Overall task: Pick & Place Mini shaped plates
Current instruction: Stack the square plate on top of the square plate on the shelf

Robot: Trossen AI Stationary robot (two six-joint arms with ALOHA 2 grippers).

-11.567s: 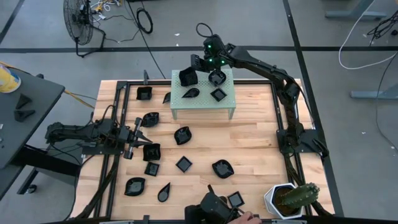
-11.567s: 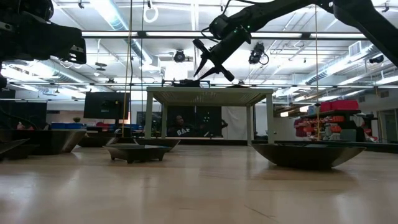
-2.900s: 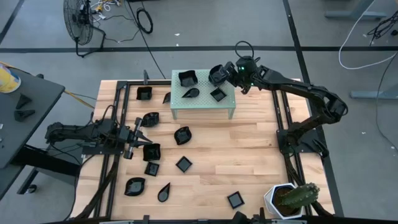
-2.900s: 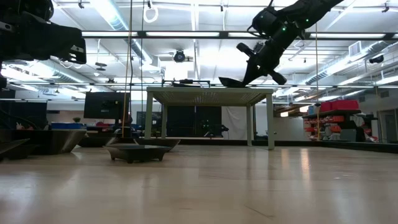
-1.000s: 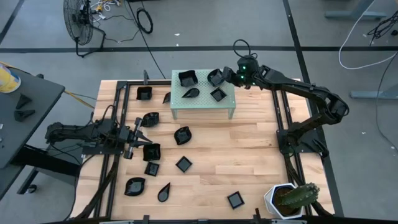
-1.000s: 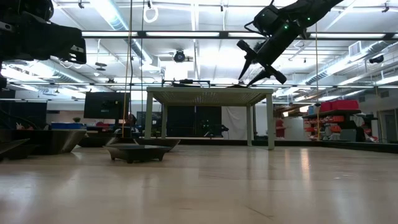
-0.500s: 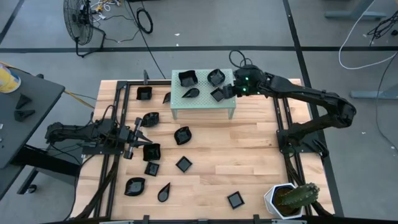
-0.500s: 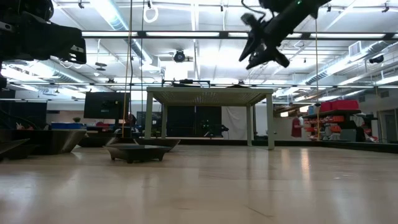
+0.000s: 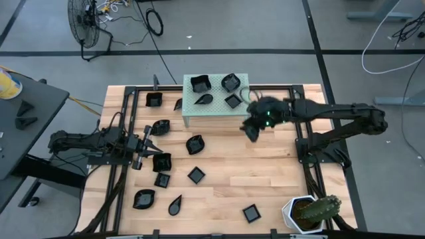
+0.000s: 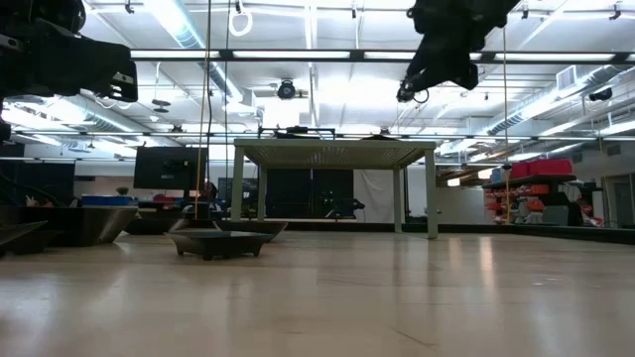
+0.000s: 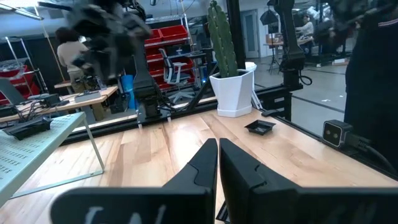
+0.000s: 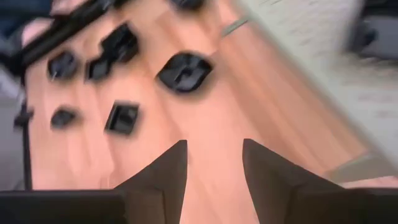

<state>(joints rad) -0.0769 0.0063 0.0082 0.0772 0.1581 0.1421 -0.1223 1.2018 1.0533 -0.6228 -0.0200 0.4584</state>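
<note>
Wooden table planks carry everything: a pale green stand near the far edge, a cactus pot at the near right corner, and the black plates. Four plates are seen on the stand; the rest are scattered over the left and middle of the table, with one square plate near the pot. The right gripper is moving through the air just off the stand's right front corner, its fingers spread and empty. The left gripper is parked at the left side, fingers pressed together on nothing. The plates are judged light, stiff and glossy, so likely slippery and chip-prone if dropped. A raised rim is best pinched, one finger inside and one outside, on a straight stretch.
</note>
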